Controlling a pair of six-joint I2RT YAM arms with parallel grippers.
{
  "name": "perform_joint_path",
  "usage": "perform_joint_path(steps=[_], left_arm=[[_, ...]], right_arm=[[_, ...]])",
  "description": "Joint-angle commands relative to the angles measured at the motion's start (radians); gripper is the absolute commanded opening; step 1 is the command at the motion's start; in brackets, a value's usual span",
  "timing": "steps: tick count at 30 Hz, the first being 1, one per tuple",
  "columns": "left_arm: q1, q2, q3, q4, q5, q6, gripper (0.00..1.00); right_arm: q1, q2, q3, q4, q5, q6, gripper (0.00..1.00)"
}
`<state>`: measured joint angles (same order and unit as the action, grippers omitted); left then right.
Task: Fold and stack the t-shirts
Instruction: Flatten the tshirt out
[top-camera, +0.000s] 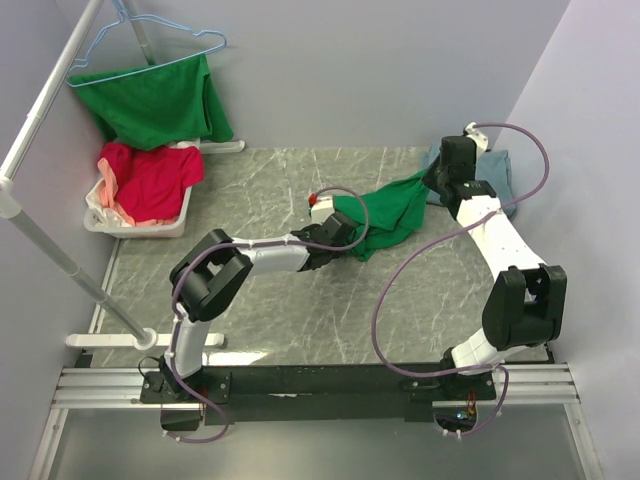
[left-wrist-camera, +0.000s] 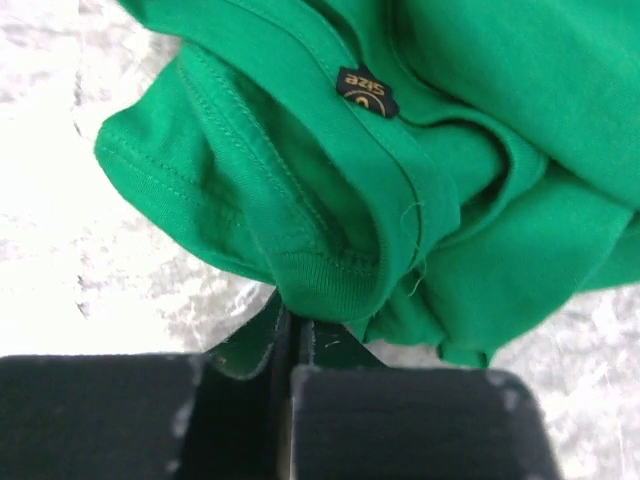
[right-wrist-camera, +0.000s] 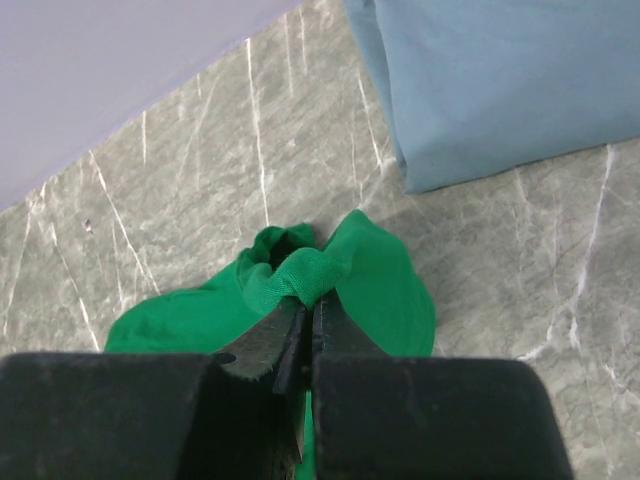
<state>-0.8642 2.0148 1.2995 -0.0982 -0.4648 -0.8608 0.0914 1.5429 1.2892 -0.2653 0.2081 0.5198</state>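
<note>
A bright green t-shirt (top-camera: 392, 215) hangs crumpled between my two grippers over the middle of the table. My left gripper (top-camera: 343, 232) is shut on its ribbed collar edge (left-wrist-camera: 330, 280), beside the black size tag (left-wrist-camera: 366, 92). My right gripper (top-camera: 437, 183) is shut on a bunched fold of the same shirt (right-wrist-camera: 310, 272). A folded blue-grey t-shirt (top-camera: 497, 172) lies flat at the far right; it also shows in the right wrist view (right-wrist-camera: 500, 80). A second green shirt (top-camera: 160, 100) hangs on a hanger at the back left. Red and pink shirts (top-camera: 150, 182) lie in a white basket.
The white basket (top-camera: 130, 225) stands at the back left under a white clothes rail (top-camera: 50, 120) with a blue wire hanger (top-camera: 150, 45). Walls close in the table at the back and the right. The marbled tabletop (top-camera: 330, 310) stretches in front of the green shirt.
</note>
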Motion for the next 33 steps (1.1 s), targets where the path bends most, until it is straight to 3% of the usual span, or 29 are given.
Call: perform_joint_path(steps=[1, 7, 11, 15, 25, 33], left_arm=[[-0.001, 0.012, 0.073, -0.041, -0.113, -0.007, 0.01], [0.011, -0.109, 0.049, -0.136, -0.257, -0.017, 0.01], [0.019, -0.261, 0.040, -0.245, -0.467, -0.012, 0.01], [0.030, -0.388, 0.024, -0.307, -0.582, 0.011, 0.01], [0.053, -0.662, 0.030, -0.402, -0.762, 0.057, 0.01], [0.056, -0.931, 0.006, -0.296, -0.859, 0.219, 0.01]], right_arm=[[-0.012, -0.013, -0.019, 0.034, 0.007, 0.009, 0.00], [-0.032, -0.072, -0.036, 0.014, 0.017, 0.011, 0.00], [-0.054, -0.125, -0.047, -0.005, 0.020, 0.016, 0.00], [-0.078, -0.190, -0.060, -0.032, 0.017, 0.014, 0.00], [-0.087, -0.404, -0.071, -0.058, -0.010, -0.001, 0.00], [-0.087, -0.546, -0.051, -0.051, -0.084, -0.012, 0.00]])
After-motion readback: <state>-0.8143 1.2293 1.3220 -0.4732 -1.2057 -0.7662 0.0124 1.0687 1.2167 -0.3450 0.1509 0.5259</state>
